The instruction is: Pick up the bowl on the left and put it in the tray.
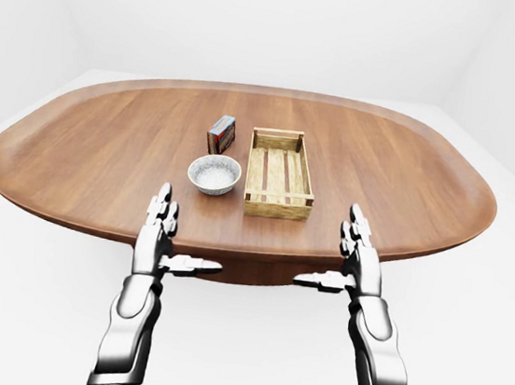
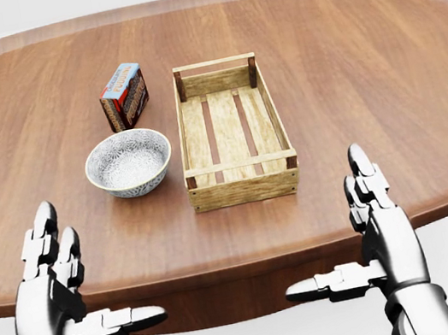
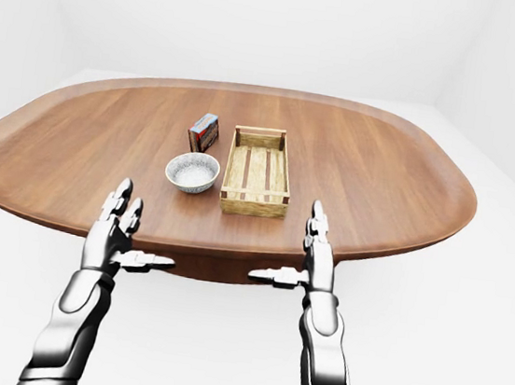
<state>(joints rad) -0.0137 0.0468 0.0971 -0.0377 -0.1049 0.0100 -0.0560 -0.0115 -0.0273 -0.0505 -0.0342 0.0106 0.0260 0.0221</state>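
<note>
A small patterned grey-white bowl point(image 2: 129, 162) stands upright on the brown oval table point(image 2: 379, 62), just left of a slatted wooden tray point(image 2: 231, 131) that holds nothing. My left hand point(image 2: 58, 283) hovers open at the table's near edge, below and left of the bowl, fingers straight and thumb pointing inward. At the same height on the other side, below the tray's right corner, my right hand point(image 2: 364, 225) is open too. Neither hand touches anything.
A small red-brown box with a blue top point(image 2: 124, 96) stands just above the bowl in the head view, close to the tray's upper left corner. White floor and walls surround the table point(image 1: 76, 142).
</note>
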